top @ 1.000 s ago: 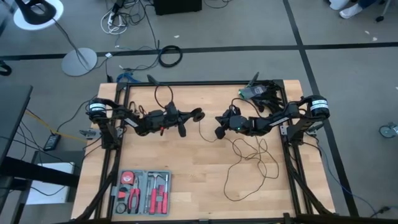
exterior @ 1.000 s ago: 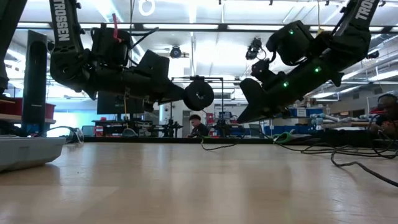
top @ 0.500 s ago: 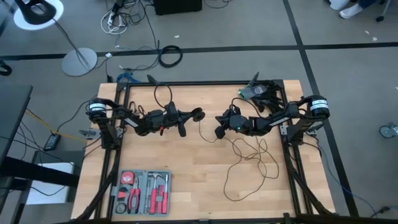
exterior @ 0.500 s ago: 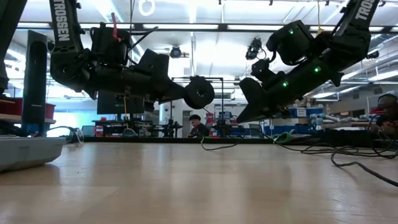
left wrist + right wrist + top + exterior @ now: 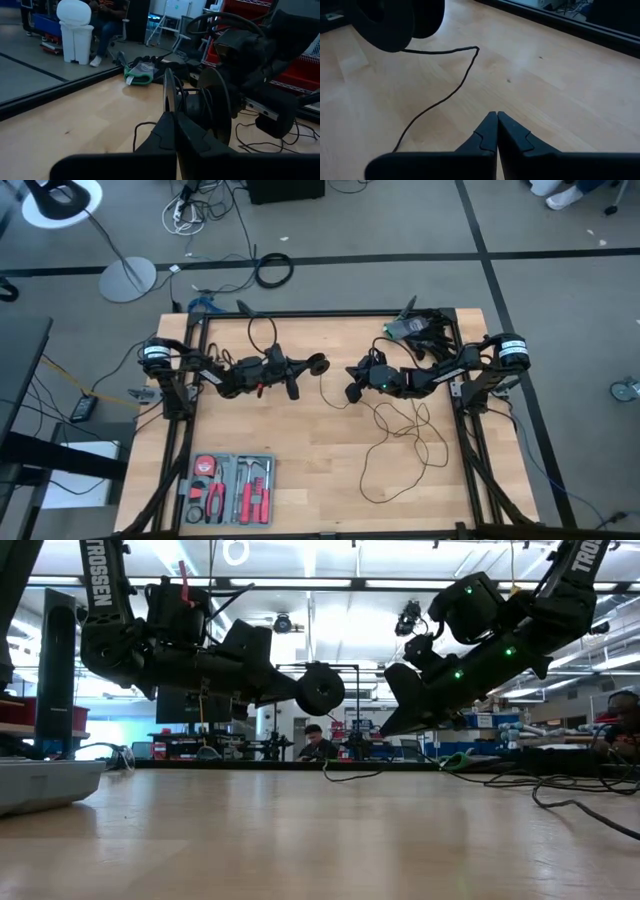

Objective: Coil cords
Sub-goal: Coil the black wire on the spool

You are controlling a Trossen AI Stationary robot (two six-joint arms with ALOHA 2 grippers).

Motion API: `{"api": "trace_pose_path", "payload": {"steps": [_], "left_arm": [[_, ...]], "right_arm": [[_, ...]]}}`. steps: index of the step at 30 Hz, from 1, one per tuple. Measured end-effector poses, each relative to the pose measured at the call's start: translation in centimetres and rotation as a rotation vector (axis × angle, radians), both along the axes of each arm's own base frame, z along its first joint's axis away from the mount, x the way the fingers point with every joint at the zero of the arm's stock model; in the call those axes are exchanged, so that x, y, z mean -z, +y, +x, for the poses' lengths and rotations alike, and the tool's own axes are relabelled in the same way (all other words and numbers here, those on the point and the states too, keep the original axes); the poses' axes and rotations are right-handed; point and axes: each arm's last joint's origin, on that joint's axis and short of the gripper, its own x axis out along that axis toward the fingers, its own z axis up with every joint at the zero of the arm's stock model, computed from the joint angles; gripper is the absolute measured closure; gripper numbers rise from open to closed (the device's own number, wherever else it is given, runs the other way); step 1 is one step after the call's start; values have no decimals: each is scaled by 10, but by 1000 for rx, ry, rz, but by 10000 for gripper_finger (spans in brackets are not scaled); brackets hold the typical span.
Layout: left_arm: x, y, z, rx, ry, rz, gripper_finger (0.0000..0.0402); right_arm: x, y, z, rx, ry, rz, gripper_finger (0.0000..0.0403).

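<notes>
Wood table (image 5: 300, 440): left gripper (image 5: 310, 366) clamps wire spool (image 5: 318, 364) mid-frame; wire (image 5: 400, 435) loops lower right under pinched-shut, empty right gripper (image 5: 352, 392).

Both arms stretched inward above mid-table, left fingers (image 5: 175, 131) and right fingers (image 5: 496, 131) pinched together.

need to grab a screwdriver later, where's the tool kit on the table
In the high view the tool kit lies at the table's near-left corner, below the left arm and well left of the black wire's loose loops.
</notes>
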Motion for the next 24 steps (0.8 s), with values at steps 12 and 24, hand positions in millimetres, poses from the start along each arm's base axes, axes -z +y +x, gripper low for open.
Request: {"api": "trace_pose_path", "payload": {"steps": [12,24], "left_arm": [[0,0,0,10,-2,0,401],[-3,-4,1,126,-31,-5,401]], "right_arm": [[0,0,0,0,-4,0,397],[-2,0,1,1,-27,-1,396]]}}
